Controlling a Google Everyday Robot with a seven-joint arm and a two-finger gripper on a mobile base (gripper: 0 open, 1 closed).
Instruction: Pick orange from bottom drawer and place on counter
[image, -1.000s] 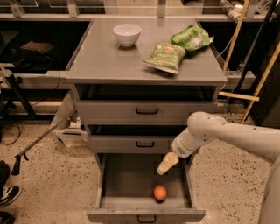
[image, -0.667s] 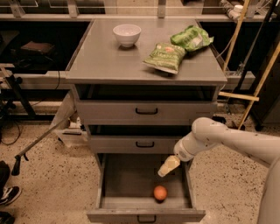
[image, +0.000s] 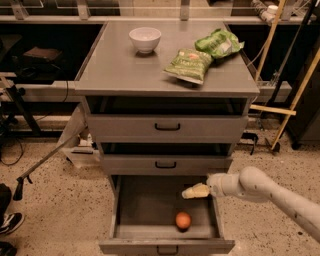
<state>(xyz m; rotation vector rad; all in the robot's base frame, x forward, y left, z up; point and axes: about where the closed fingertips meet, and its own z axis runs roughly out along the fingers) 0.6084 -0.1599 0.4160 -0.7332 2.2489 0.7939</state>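
The orange (image: 183, 220) lies in the open bottom drawer (image: 145, 207), near its front right. My gripper (image: 192, 192) reaches in from the right on a white arm and hangs over the drawer's right side, a little above and behind the orange, apart from it. The counter (image: 125, 65) is the grey top of the cabinet, above the two shut upper drawers.
On the counter stand a white bowl (image: 145, 39) at the back left and two green crisp bags (image: 190, 64) (image: 219, 44) at the right. Wooden poles (image: 295, 95) lean at the right. A metal rod (image: 42, 162) and black shoes (image: 9, 225) are on the floor at the left.
My arm has lowered and drawn to the right, so the gripper now points left over the drawer's right side. The orange has not moved.
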